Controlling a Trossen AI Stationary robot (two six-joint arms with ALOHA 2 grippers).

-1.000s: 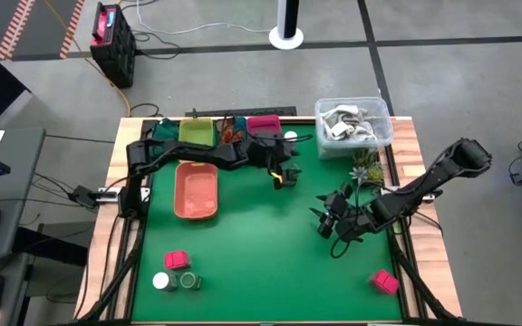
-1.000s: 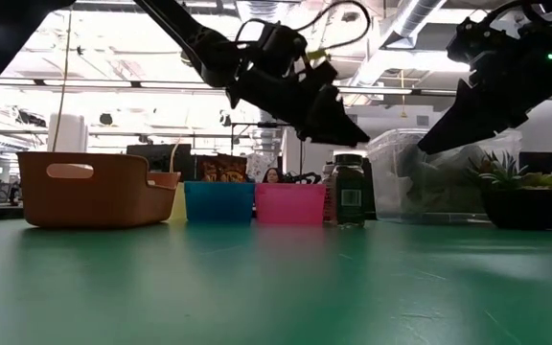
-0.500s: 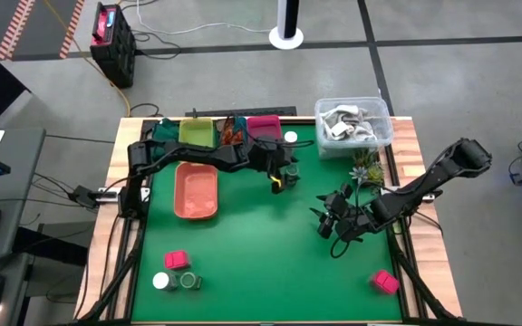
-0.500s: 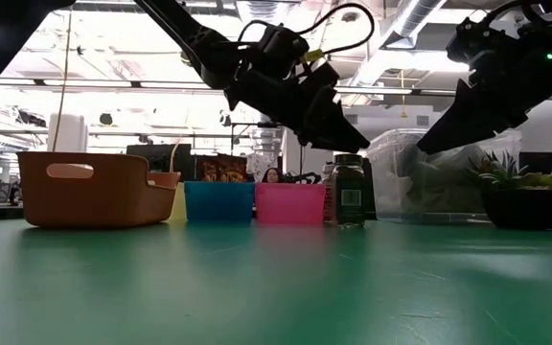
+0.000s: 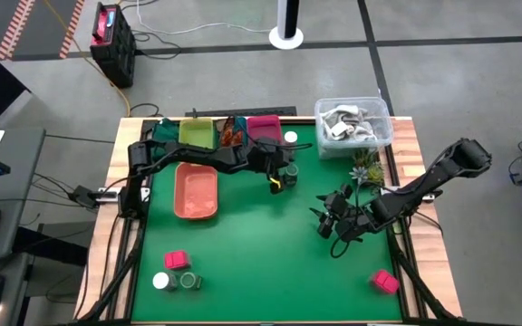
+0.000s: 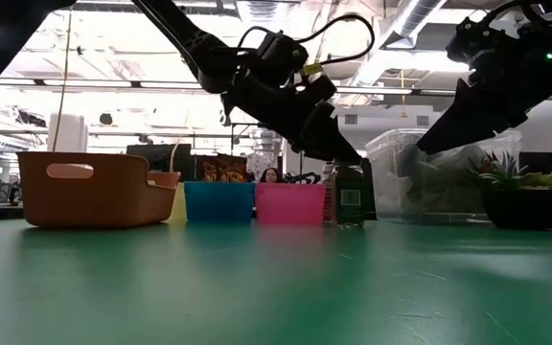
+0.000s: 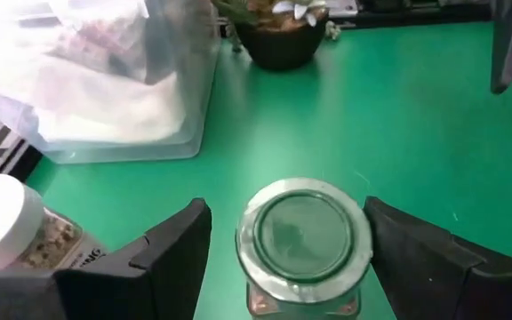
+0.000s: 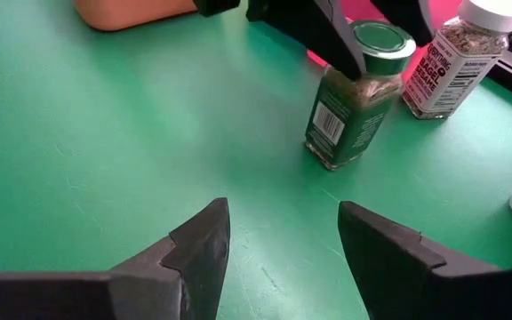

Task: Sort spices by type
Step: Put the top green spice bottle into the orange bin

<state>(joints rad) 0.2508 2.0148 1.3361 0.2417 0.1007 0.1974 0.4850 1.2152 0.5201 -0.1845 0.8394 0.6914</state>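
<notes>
A dark green jar stands upright on its base on the green mat, toward the far middle. My left gripper is open, with one finger on each side of the jar's lid and a gap on the left side only. In the low view my left gripper slants down onto the jar. A white-lidded jar stands just beyond it. My right gripper is open over the mat's right middle, holding nothing. A pink cube box, a white-lidded jar and a green jar stand near left; another pink box lies near right.
An orange tray lies left of centre. Yellow-green and pink trays line the far edge, with brown-orange packets between them. A clear tub and a small potted plant stand at the far right.
My left gripper has sunk a little and tipped further down, so its open fingers now reach down around the dark green jar's lid. The jar has stayed where it was.
</notes>
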